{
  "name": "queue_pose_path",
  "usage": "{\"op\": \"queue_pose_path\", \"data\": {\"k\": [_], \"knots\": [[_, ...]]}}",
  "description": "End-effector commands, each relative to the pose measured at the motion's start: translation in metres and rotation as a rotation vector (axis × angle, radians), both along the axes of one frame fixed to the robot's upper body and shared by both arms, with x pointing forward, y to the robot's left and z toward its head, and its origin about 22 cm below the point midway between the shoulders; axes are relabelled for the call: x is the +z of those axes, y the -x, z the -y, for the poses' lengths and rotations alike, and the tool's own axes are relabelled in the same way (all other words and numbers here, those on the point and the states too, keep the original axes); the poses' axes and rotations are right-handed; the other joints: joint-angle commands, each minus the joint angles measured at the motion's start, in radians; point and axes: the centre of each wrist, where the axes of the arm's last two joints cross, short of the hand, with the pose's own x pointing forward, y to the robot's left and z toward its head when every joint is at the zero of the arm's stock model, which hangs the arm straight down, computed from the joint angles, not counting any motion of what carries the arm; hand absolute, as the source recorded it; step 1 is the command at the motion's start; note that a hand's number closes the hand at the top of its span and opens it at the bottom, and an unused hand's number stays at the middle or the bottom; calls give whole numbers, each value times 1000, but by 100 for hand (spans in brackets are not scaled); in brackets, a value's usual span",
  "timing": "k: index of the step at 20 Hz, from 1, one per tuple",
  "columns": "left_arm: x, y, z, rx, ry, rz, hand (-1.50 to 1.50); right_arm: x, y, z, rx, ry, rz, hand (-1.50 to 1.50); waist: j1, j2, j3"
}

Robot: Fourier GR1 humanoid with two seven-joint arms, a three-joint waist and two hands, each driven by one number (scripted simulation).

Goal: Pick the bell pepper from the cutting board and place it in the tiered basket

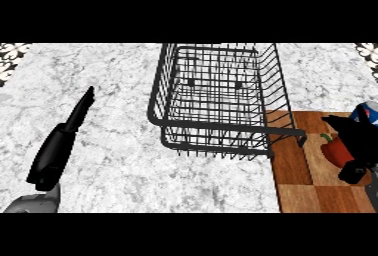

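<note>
Nearest, well left of the tiered basket (pixel 221 126), the left hand (pixel 59 145) rests over the marble counter (pixel 118 90) with its fingers straight and pressed together. The cutting board (pixel 295 170) lies just right of the basket's near corner. The red bell pepper (pixel 332 151) is still on the board, and the right hand (pixel 355 142) is against its right side; its grip cannot be told. Farther right, a blue and white container (pixel 367 111) stands.

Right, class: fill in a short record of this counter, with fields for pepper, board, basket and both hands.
pepper: red, on the board, outside the basket
board: wood, lower right of the view
basket: black wire, centre of the view
left hand: open, resting at the left
right hand: at the pepper, partly covering it
</note>
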Motion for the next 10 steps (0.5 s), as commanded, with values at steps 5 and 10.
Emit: {"op": "queue_pose_path", "data": {"k": [5, 10], "knots": [[6, 1, -5, 1, -4, -6, 0, -18, -1, 10, 103, -138, 34, 150, -1, 6, 9], [-3, 1, 9, -5, -15, 3, 0, -3, -5, 19, 173, -133, 140, 150, -3, 5, 9]]}}
